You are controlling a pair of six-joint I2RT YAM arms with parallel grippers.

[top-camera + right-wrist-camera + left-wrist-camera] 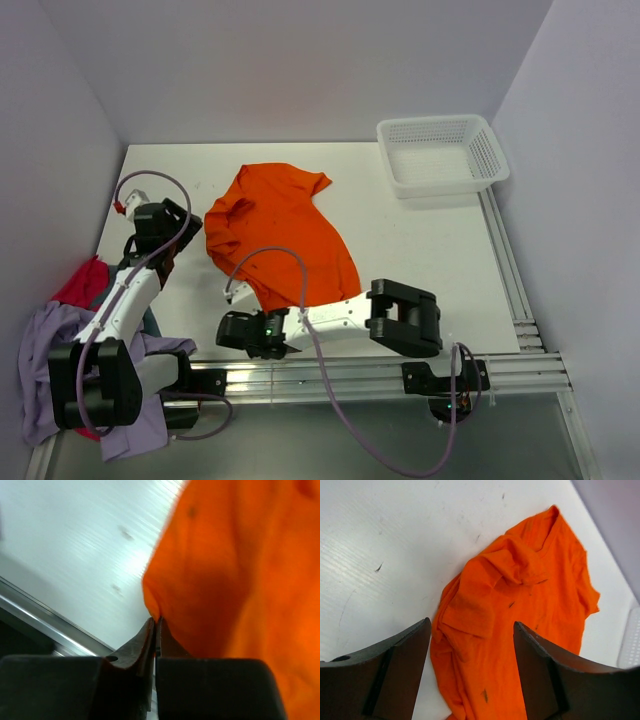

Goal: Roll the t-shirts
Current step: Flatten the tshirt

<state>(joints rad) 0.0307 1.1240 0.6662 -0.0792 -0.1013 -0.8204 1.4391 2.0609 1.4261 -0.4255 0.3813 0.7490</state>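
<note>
The orange t-shirt (285,235) lies crumpled in the middle of the table (430,250). Its collar and sleeves are bunched toward the far edge and its hem tapers to a point near the near edge. It looks light, limp and thin. It should crease and drag rather than slide as one piece, and it will likely need flattening before it can be rolled.

The right pincer (156,622) is closed at that near point of the hem, its fingers pressed together with what appears to be a thin fold of orange cloth nipped between them. A hem corner like this is a sensible place to hold, and the opposite hem corner would suit the other arm.

The left pincer (470,630) hangs above the shirt's left side with its jaws well apart and holding nothing.

The lavender t-shirt (40,350) and red t-shirt (85,280) sit heaped at the near left corner beside the left arm's base.

The table is smooth white with a few dark scuffs, so cloth should slip over it easily. A metal rail (400,365) runs along the near edge. A white basket (420,185) stands at the far right corner, and pale walls close in on three sides.
</note>
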